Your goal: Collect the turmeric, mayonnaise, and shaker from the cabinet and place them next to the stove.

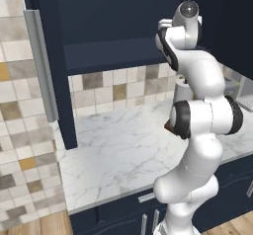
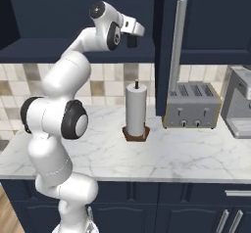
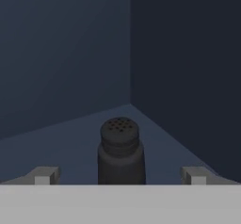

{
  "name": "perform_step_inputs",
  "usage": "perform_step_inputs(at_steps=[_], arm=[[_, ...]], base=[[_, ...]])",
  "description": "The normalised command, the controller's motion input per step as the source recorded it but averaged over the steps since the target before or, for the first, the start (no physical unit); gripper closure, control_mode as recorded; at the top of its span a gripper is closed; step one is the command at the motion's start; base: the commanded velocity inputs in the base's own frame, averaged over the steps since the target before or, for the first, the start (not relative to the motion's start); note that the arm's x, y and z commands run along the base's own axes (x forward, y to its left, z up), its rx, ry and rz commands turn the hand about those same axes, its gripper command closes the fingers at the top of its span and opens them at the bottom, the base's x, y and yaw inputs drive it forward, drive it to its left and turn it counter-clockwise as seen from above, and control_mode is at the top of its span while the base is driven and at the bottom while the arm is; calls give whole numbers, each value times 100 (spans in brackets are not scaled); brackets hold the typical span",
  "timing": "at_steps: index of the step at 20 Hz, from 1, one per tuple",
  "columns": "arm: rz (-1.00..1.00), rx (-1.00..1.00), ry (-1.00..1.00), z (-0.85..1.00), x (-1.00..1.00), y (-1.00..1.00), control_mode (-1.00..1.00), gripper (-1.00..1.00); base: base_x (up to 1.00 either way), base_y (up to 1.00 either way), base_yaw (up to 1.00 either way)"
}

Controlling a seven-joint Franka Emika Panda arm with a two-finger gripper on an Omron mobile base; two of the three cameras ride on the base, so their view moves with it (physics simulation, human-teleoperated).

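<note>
Pincer [image 3: 120, 176] wide open inside cabinet [image 3: 66, 53], fingers [image 3: 44, 175] either side of upright black shaker [image 3: 120, 155], not touching.

All-black shaker [image 3: 119, 155] (perforated top) in the dark navy cabinet [image 3: 66, 53]; white grey-veined marble counter [image 2: 166, 153].

Shaker [image 3: 120, 152] between open claw [image 3: 120, 176] fingertips

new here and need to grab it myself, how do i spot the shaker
Look into the open navy wall cabinet above the marble counter. Inside, near the back corner, stands the shaker: a slim, all-black bottle whose rounded cap is dotted with small holes.
</note>
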Motion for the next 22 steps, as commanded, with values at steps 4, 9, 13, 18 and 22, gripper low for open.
perform_step_inputs(at_steps=[4, 9, 13, 18, 22], arm=[[0, 1, 1, -11, 16, -8, -100, -100], [0, 2, 0, -14, 18, -10, -100, -100], [0, 0, 1, -15, 15, -6, -100, -100], [0, 0, 2, -18, 17, -2, -100, 100], [0, 0, 0, -17, 13, -1, -100, 100]], base=[[0, 0, 0], [0, 0, 0], [0, 0, 0], [0, 0, 0], [0, 0, 0]])
